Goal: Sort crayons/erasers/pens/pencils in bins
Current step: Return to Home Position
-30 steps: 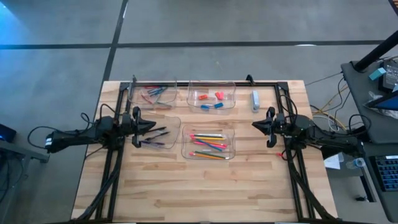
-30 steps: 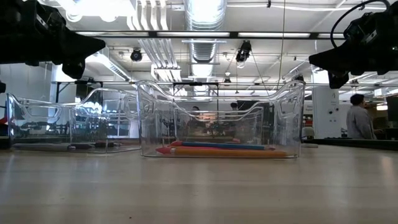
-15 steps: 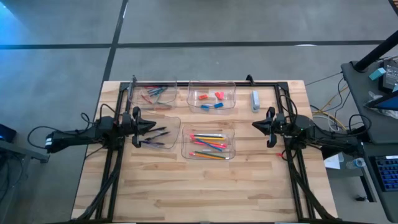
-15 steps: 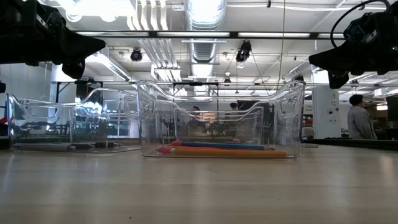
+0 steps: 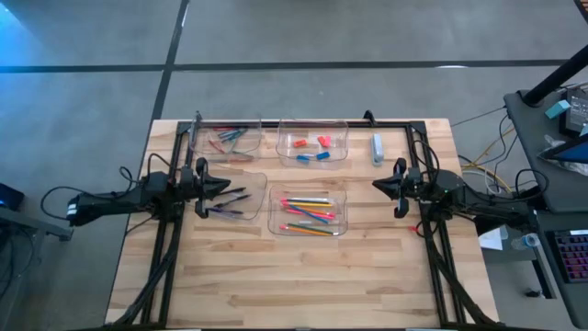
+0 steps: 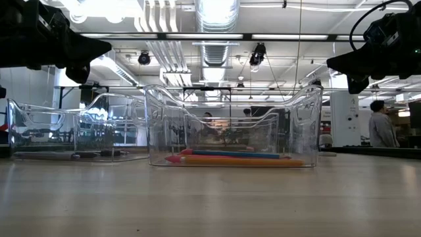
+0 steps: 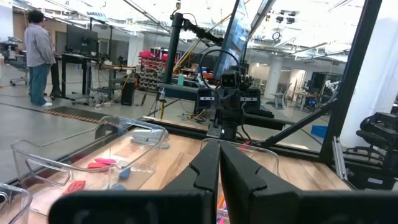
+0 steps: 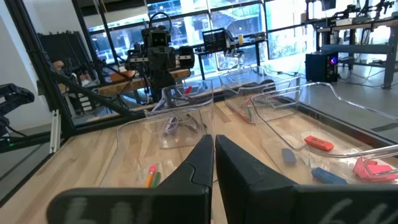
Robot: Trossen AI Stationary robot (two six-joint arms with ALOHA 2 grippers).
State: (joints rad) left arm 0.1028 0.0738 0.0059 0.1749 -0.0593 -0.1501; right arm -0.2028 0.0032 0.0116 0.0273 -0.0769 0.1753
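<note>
Four clear bins stand on the wooden table. The far left bin (image 5: 230, 140) holds crayons (image 5: 231, 135). The far middle bin (image 5: 312, 142) holds red and blue erasers (image 5: 317, 147). Dark pens (image 5: 230, 204) lie in the near left bin (image 5: 241, 195). Bright pencils (image 5: 308, 213) lie in the near middle bin (image 5: 308, 211). My left gripper (image 5: 225, 187) is shut and hovers level over the pen bin's left edge. My right gripper (image 5: 377, 185) is shut too and hovers level, right of the pencil bin. Neither touches anything.
A pale blue-grey oblong item (image 5: 377, 147) lies on the table right of the eraser bin. Black frame rails (image 5: 303, 120) run along the table's far, left and right sides. The near half of the table (image 5: 303, 276) is bare wood. A person (image 6: 378, 125) stands beyond the table.
</note>
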